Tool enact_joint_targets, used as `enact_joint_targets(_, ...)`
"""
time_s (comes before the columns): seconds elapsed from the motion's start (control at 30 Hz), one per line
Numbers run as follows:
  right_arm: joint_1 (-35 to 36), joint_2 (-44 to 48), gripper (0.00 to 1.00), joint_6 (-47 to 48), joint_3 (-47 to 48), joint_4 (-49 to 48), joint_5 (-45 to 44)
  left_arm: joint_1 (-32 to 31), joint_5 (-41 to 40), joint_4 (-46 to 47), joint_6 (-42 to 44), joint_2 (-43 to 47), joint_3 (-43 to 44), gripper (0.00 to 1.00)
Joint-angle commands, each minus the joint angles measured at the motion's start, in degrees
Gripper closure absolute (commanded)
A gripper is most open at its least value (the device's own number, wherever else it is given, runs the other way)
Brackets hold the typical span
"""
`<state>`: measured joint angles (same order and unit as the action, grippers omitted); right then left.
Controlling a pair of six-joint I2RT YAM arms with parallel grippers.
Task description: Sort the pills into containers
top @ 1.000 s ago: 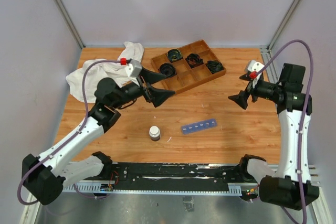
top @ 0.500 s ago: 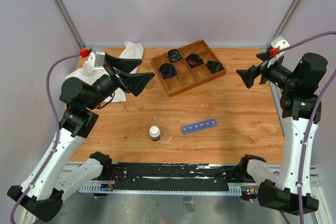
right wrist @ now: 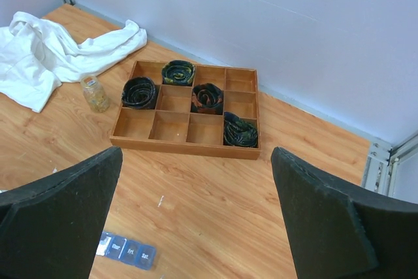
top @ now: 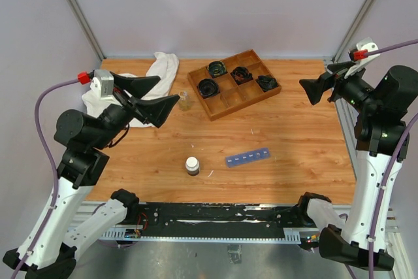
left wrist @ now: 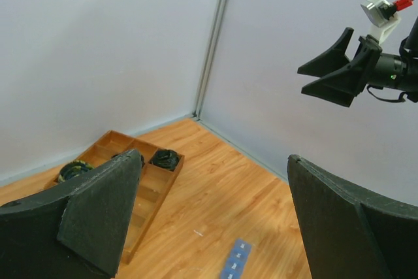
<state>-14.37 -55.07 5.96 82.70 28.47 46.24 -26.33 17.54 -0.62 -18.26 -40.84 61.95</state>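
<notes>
One narrow blue plastic pill-organizer strip [top: 247, 157], about six square compartments in a row, lies at three o'clock from one white-capped dark bottle [top: 192, 164]. Left gripper [top: 167, 89] and right gripper [top: 309, 91] gape, empty.

You can reach the pill organizer [top: 247, 157] from above, front and right; the white-capped bottle [top: 192, 164] stands near its left, wooden tray [top: 230, 101] well behind.

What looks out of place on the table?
A crumpled white cloth is heaped at the far left corner, and the wooden tray sits at a slant. A tiny pale bit lies loose near the white-capped bottle.
</notes>
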Motion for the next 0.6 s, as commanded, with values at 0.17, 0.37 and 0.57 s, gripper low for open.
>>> enact_joint_targets(0.17, -1.01, 2.01, 0.02, -3.86, 0.48, 0.64, 0.46, 0.4, 0.42, -1.31, 1.16, 0.6, -1.27, 0.01)
enact_joint_targets(0.37, -1.0, 3.07, 0.02, -2.68, -0.24, 1.21, -1.55, 0.4, 0.25, -1.76, 2.21, 0.29, -2.05, 0.01)
enact_joint_targets(0.57, -0.99, 3.34, 0.02, -1.83, -0.48, 1.24, -1.16, 0.4, 0.68, -2.27, 2.7, -0.01, -2.08, 0.01)
